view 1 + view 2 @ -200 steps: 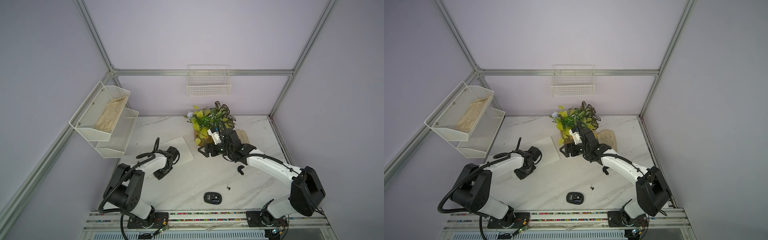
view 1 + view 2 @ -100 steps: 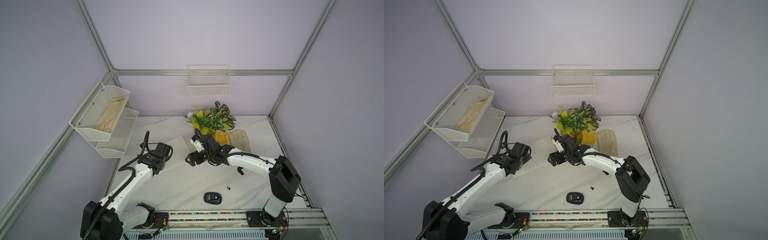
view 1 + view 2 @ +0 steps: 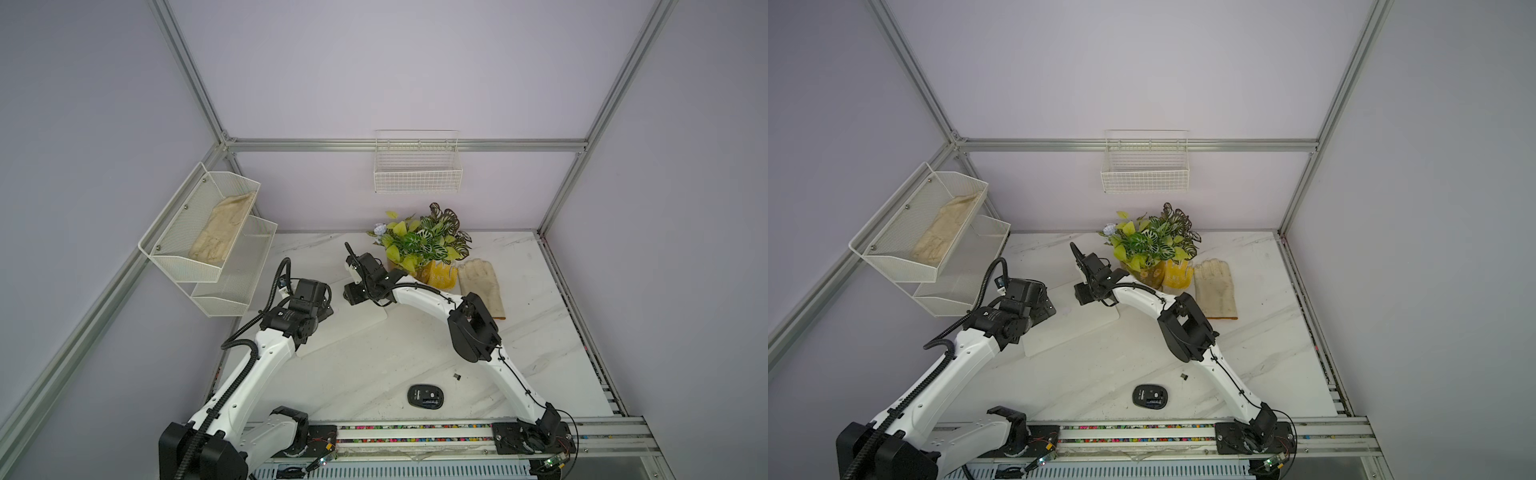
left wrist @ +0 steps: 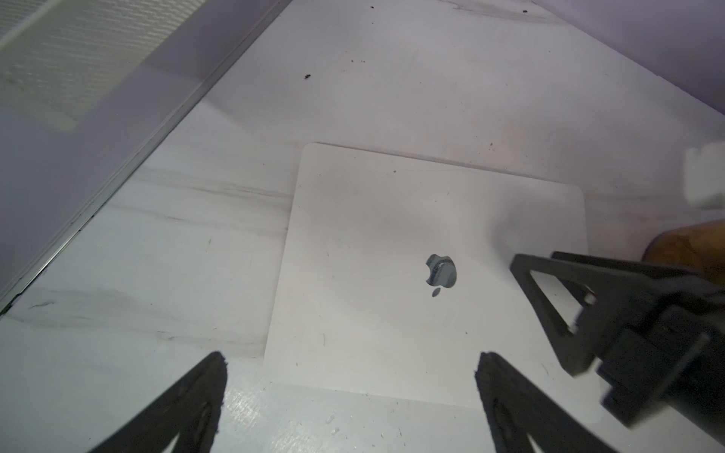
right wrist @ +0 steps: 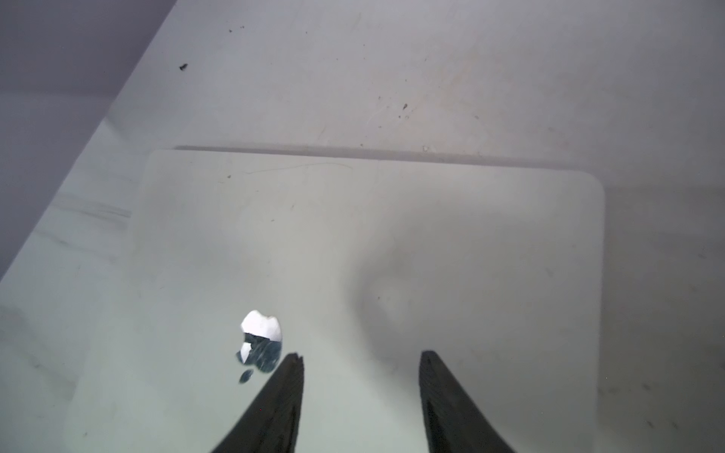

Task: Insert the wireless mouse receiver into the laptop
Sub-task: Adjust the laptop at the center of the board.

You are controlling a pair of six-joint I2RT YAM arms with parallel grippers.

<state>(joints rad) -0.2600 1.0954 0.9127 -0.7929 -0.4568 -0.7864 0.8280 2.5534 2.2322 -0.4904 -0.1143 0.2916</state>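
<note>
Left claw (image 4: 351, 359) spread wide, right claw (image 5: 361, 355) half-spread (both empty), over the laptop (image 4: 372, 219). Best brace it evenly; the receiver (image 3: 457, 376) lies well apart from it.

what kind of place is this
Most likely a robot test cell dressed as a desk: a left arm and right arm mounted on a front rail, an aluminium frame with plain walls, and a laptop, mouse and potted plant.
</note>
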